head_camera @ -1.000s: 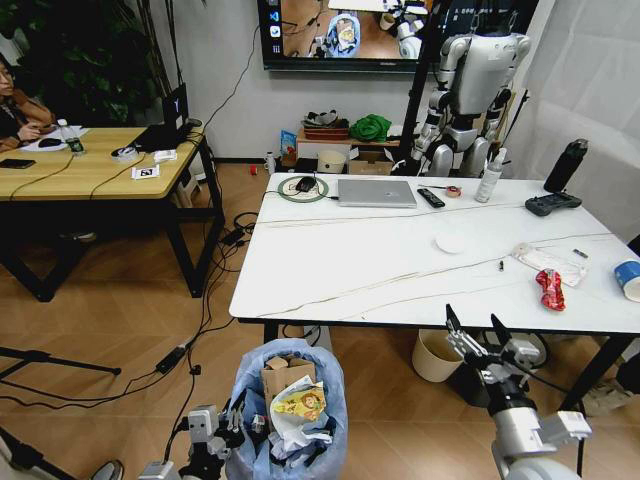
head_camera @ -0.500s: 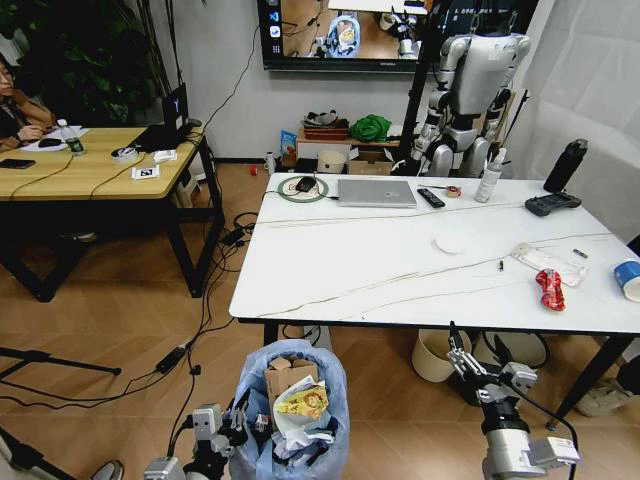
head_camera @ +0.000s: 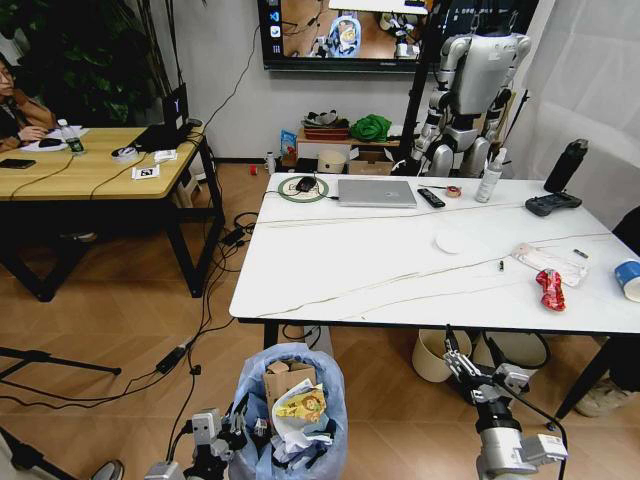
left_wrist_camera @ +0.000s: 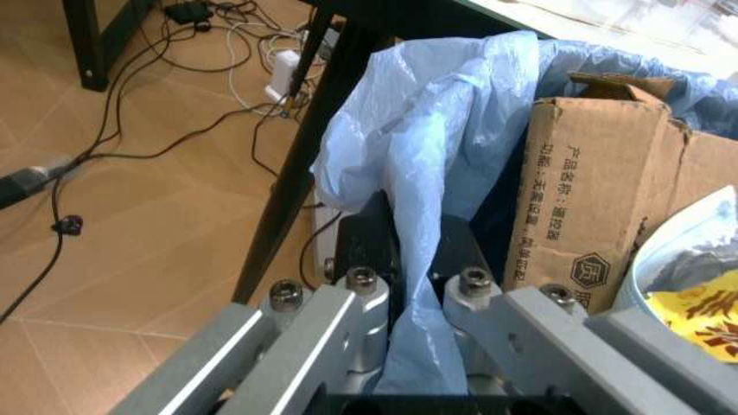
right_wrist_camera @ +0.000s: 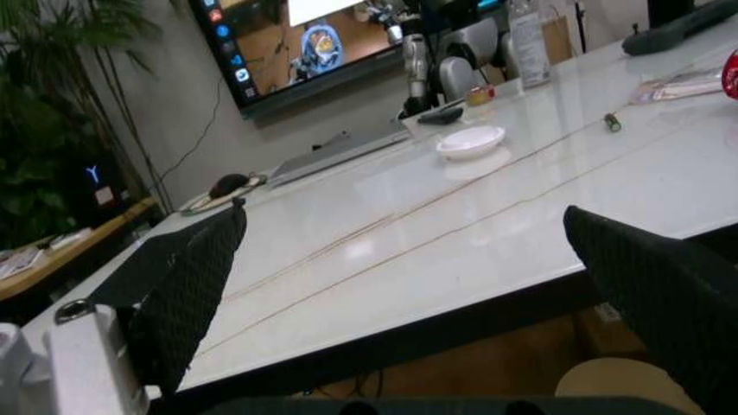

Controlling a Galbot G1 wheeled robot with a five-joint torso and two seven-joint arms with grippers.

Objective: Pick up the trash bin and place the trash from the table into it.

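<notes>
The trash bin (head_camera: pixel 290 410) stands on the wooden floor in front of the near edge of the white worktop (head_camera: pixel 400 265), toward its left corner, lined with a crinkly light-blue bag (left_wrist_camera: pixel 438 112) and already holding a brown cardboard box (left_wrist_camera: pixel 588 199), a yellow wrapper (head_camera: pixel 300 403) and some white paper. The left pincer (head_camera: pixel 228 432) sits low at the bin's left side, and the left wrist view shows its two dark fingers (left_wrist_camera: pixel 366 242) clamped on a fold of the blue bag at the rim, right beside the cardboard. The right pincer (head_camera: pixel 470 360) hangs in front of the worktop's near edge toward the right, its black fingers (right_wrist_camera: pixel 190 285) spread wide apart with nothing between them (the right wrist view looks out across the worktop surface from just above its level). Litter lies on the right part of the worktop: a red wrapper (head_camera: pixel 549 288), a clear plastic pack (head_camera: pixel 549 262) just behind it, a blue-and-white paper cup (head_camera: pixel 629 279) at the far right edge, and a small white round piece (head_camera: pixel 451 242) nearer the middle. A laptop (head_camera: pixel 376 192) and a remote (head_camera: pixel 430 197) rest along the far side.
</notes>
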